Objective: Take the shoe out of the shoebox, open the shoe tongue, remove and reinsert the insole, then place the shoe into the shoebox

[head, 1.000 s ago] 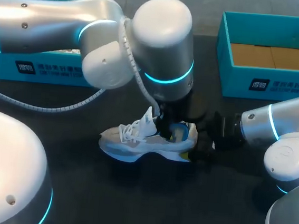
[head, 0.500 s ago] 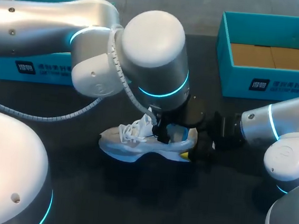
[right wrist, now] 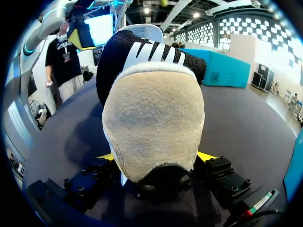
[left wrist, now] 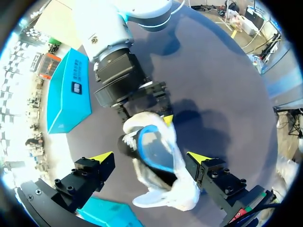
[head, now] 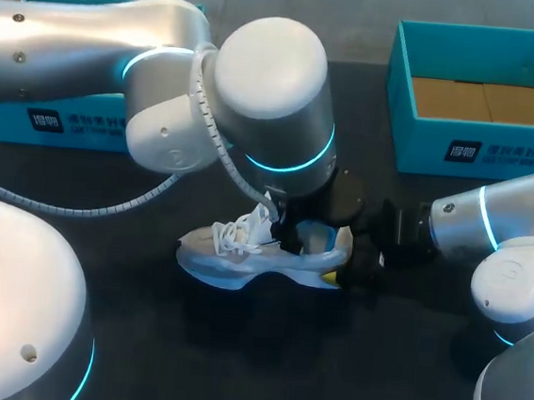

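- The shoe (head: pixel 262 252) stands on the table (head: pixel 260 370), out of the shoebox (head: pixel 480 150), its heel clamped between the right gripper's (right wrist: pixel 156 158) fingers
- The left gripper (left wrist: pixel 150 157) hangs over the shoe's opening, fingers spread wide, one on either side of the upper, grasping nothing
- Likely step: opening the tongue or going for the insole. Next the left fingers need to narrow and dip into the opening while the right grip holds firm
- Bare table lies outside both left fingers; the shoebox is well apart, off behind the right gripper
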You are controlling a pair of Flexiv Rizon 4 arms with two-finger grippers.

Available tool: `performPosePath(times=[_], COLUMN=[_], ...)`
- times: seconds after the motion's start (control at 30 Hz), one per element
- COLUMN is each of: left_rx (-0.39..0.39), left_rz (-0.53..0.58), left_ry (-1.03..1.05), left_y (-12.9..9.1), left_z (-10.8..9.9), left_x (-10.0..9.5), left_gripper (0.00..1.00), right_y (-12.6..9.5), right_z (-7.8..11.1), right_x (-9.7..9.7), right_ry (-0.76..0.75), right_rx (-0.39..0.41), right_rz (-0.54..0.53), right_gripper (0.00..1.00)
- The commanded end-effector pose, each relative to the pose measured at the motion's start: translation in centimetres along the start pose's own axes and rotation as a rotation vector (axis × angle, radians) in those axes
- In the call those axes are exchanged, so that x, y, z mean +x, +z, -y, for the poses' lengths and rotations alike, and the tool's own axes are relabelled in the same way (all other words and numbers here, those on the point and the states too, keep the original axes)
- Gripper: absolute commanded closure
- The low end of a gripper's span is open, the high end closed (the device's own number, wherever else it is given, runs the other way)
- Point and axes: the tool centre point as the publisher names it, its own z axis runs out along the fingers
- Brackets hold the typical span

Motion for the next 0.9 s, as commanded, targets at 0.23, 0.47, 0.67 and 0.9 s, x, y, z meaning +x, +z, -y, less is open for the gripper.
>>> performPosePath(times=[0.23,0.47,0.67,0.9], left_rx=[-0.079,-0.055,-0.054,-0.052], left_rz=[0.248,0.309,0.351,0.361], left_ry=[-0.062,-0.097,-0.100,-0.114], left_y=[0.8,1.9,2.6,3.3], left_z=[0.1,0.1,0.3,0.7], left_x=[-0.1,-0.3,-0.6,-1.3], left_gripper=[0.00,0.00,0.00,0.00], right_y=[0.4,0.4,0.4,0.4], right_z=[0.1,0.1,0.1,0.1], right_x=[0.2,0.2,0.2,0.2], right_ry=[0.000,0.000,0.000,0.000], right_rx=[0.004,0.004,0.004,0.004], right_rz=[0.002,0.002,0.002,0.002], right_gripper=[1.00,1.00,1.00,1.00])
